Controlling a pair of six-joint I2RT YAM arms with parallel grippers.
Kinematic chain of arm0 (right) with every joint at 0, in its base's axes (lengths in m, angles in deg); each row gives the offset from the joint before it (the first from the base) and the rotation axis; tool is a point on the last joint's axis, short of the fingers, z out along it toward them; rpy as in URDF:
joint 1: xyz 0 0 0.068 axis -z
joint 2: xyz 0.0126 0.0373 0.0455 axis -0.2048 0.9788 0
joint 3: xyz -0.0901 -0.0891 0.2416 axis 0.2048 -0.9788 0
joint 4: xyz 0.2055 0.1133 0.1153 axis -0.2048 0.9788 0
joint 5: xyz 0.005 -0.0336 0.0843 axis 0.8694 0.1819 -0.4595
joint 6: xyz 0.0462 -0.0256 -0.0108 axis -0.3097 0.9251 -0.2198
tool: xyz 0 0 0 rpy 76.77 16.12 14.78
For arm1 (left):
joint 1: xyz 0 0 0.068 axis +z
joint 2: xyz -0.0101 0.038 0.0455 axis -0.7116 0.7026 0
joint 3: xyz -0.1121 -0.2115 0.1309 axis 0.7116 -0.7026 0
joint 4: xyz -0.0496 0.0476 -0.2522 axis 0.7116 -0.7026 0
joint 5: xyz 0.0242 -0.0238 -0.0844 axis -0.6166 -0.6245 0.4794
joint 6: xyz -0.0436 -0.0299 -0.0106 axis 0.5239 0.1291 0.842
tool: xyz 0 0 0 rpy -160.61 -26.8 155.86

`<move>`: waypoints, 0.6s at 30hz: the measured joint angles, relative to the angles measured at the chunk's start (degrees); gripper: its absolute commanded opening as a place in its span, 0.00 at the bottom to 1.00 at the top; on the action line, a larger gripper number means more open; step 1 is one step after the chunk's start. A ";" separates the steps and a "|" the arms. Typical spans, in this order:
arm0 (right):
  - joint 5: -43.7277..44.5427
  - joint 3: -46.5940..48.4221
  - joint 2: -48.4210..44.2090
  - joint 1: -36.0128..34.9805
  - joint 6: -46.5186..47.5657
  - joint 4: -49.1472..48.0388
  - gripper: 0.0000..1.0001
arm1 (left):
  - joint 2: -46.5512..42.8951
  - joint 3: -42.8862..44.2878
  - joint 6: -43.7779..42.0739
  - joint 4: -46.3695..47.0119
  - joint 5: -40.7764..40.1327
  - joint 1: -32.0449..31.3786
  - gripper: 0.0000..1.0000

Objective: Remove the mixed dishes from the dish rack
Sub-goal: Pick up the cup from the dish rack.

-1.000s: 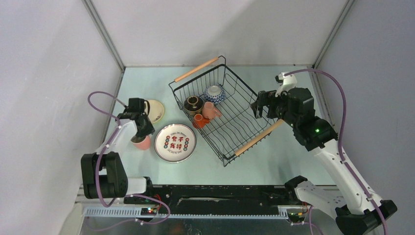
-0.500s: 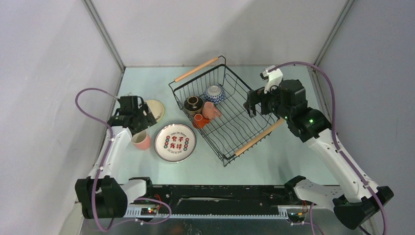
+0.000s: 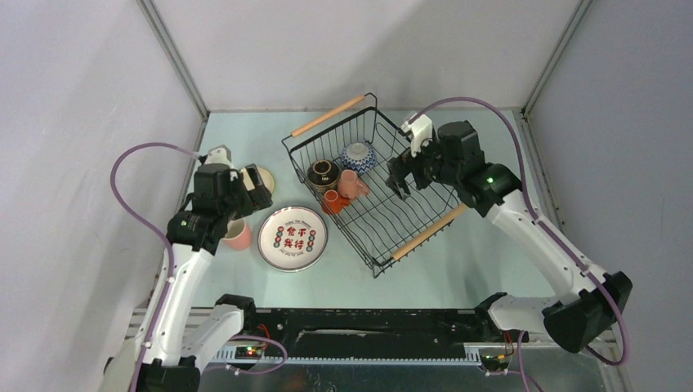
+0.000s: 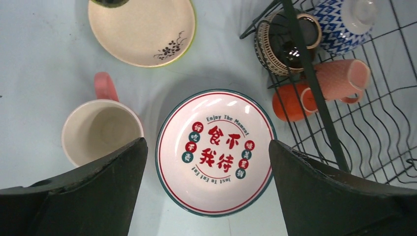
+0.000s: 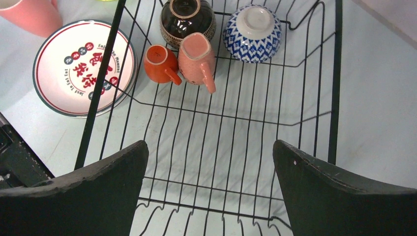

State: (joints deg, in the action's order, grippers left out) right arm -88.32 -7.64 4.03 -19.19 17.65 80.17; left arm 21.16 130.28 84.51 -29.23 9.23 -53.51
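Currently: four dishes (image 5: 196, 56) in rack (image 3: 429, 229); plate (image 4: 216, 152), saucer (image 4: 140, 29), mug (image 4: 101, 130) outside. Left gripper (image 4: 206, 143) apart, empty; right gripper (image 5: 209, 147) apart over rack, to fetch.

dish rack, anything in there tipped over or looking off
The pink mug and orange cup stand upside down in the rack, and the blue bowl is upside down. Nothing looks broken or spilled.
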 measured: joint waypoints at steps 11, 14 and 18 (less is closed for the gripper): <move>-3.50 8.11 11.82 -0.37 8.15 1.46 0.96 | -9.66 0.00 -0.44 -2.32 2.71 -0.74 0.99; -3.72 9.51 14.84 -0.42 9.92 2.05 0.95 | -11.93 0.00 -0.44 -2.95 3.45 -0.74 0.99; -4.11 12.15 19.76 -0.44 12.48 3.82 0.93 | -13.79 0.00 -0.42 -3.48 4.57 -0.74 0.99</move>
State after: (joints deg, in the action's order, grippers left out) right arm -92.43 4.51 23.78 -19.63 30.13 83.99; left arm 7.37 130.28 84.10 -32.71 13.79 -54.25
